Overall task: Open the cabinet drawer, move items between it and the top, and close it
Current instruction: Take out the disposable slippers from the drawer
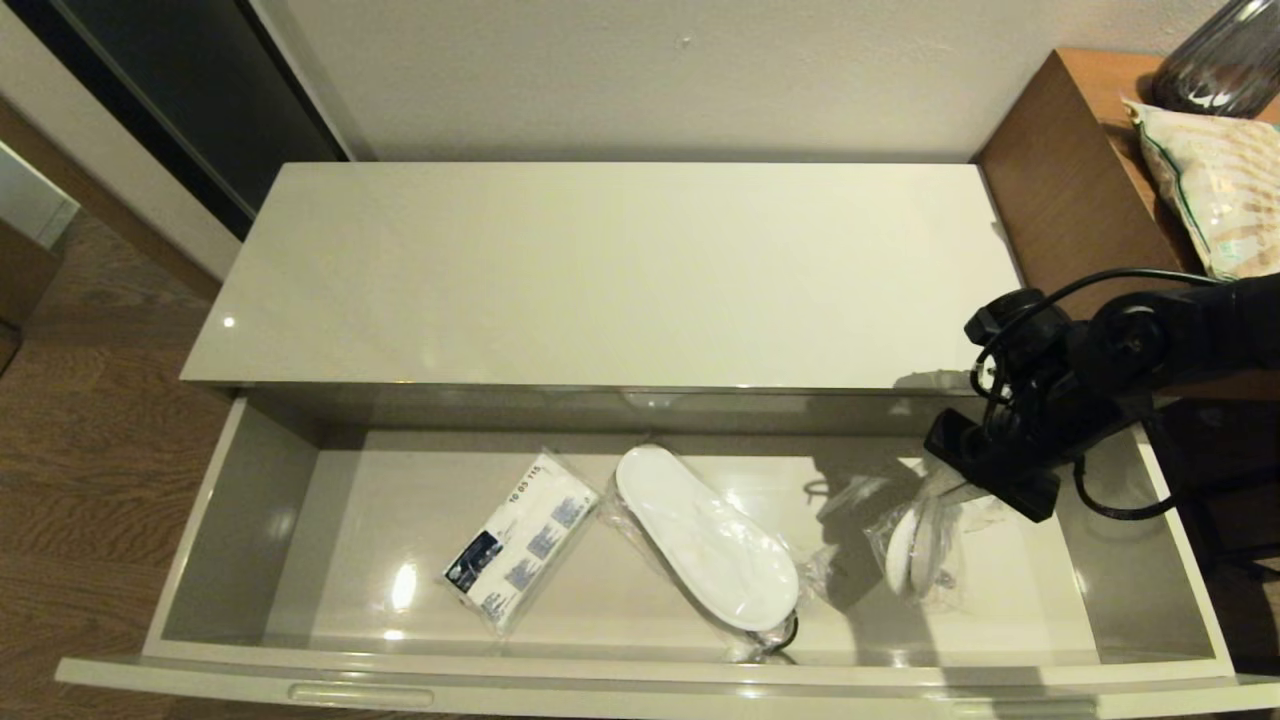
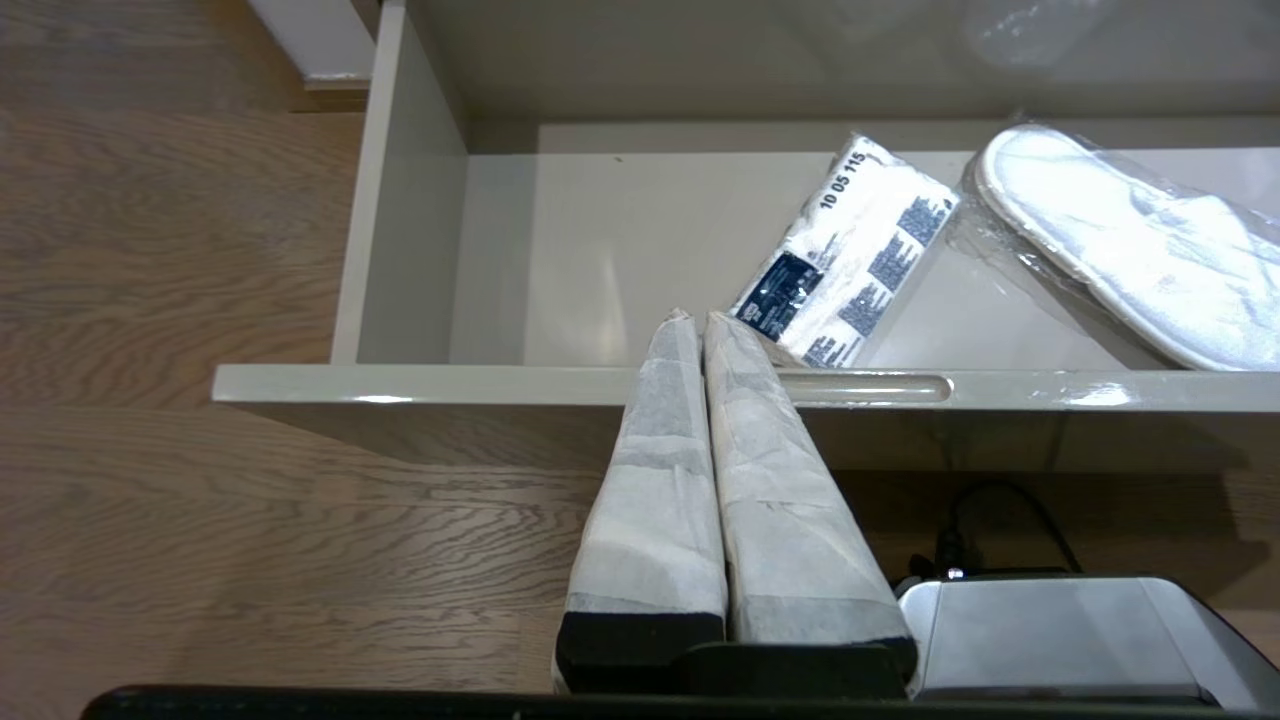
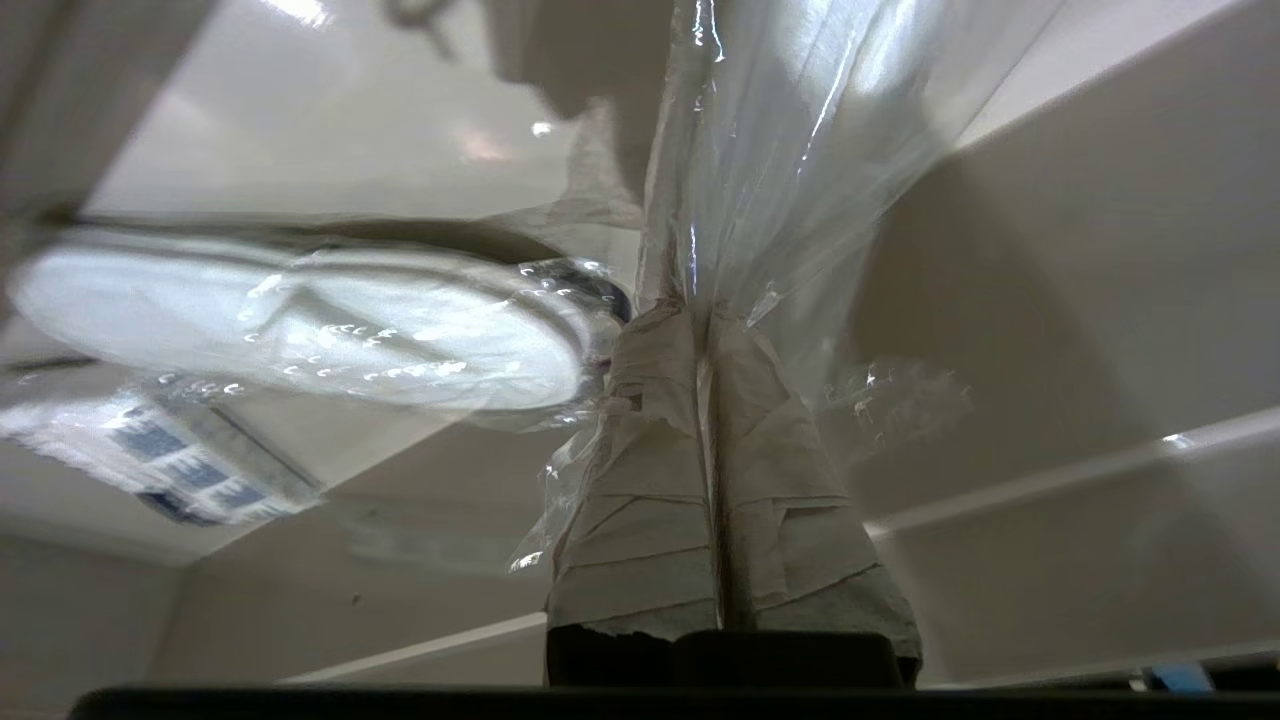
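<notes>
The cabinet drawer [image 1: 250, 520] stands pulled wide open below the bare glossy top [image 1: 600, 270]. On its floor lie a white printed packet with a dark blue label [image 1: 520, 545] [image 2: 850, 250] and a clear-wrapped white slipper [image 1: 705, 540] [image 2: 1130, 250]. My right gripper [image 1: 945, 490] [image 3: 697, 310] is inside the drawer's right part, shut on the clear wrap [image 3: 760, 150] of a second slipper [image 1: 905, 550], which hangs on edge just above the floor. My left gripper [image 2: 697, 318] is shut and holds nothing, hovering at the drawer's front rim [image 2: 450, 385] beside a finger recess [image 2: 870, 387]; it is outside the head view.
A brown wooden desk [image 1: 1060, 180] adjoins the cabinet on the right, carrying a green-trimmed snack bag [image 1: 1215, 190] and a dark vase [image 1: 1220, 60]. Wooden floor [image 1: 90, 480] lies to the left. A wall runs behind the cabinet.
</notes>
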Robot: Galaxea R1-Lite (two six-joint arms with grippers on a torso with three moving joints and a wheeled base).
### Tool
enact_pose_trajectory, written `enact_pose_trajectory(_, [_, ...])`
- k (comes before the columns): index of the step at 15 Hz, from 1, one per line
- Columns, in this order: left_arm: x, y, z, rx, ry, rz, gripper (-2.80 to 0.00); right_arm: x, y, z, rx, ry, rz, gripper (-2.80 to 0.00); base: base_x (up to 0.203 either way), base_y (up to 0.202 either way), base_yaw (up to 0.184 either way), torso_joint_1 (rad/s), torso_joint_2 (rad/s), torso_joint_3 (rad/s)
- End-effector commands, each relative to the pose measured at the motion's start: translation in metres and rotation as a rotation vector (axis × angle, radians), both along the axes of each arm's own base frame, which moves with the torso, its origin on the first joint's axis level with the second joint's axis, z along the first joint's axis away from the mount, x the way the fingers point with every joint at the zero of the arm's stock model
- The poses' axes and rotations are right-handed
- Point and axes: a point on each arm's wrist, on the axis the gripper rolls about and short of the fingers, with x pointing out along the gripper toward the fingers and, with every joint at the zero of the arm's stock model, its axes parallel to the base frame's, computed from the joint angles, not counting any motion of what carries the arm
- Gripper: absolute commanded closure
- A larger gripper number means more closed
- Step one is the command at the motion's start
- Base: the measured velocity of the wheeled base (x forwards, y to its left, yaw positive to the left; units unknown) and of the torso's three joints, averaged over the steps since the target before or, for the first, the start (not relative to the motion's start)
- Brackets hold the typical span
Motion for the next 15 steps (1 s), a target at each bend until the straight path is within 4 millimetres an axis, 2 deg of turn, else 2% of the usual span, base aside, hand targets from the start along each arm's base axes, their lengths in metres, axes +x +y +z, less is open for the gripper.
enact_pose_trajectory(1, [0.000, 0.000, 0.000, 0.001, 0.001, 0.001, 0.00, -0.009, -0.001, 0.031, 0.013, -0.042, -0.004, 0.00, 0.000, 0.000, 0.000, 0.000, 0.00, 0.000])
enact_pose_trajectory(5, [0.000, 0.000, 0.000, -0.001, 0.001, 0.001, 0.00, -0.022, -0.002, 0.057, 0.042, -0.041, 0.018, 0.00, 0.000, 0.000, 0.000, 0.000, 0.00, 0.000])
enact_pose_trajectory(11, [0.000, 0.000, 0.000, -0.001, 0.001, 0.001, 0.00, -0.049, 0.004, 0.122, 0.058, -0.113, 0.049, 0.00, 0.000, 0.000, 0.000, 0.000, 0.00, 0.000])
enact_pose_trajectory(13, [0.000, 0.000, 0.000, 0.001, 0.001, 0.001, 0.00, -0.050, 0.005, 0.148, 0.063, -0.180, 0.056, 0.00, 0.000, 0.000, 0.000, 0.000, 0.00, 0.000])
enact_pose_trajectory(15, [0.000, 0.000, 0.000, 0.001, 0.001, 0.001, 0.00, -0.049, 0.006, 0.163, -0.011, -0.267, 0.127, 0.00, 0.000, 0.000, 0.000, 0.000, 0.00, 0.000])
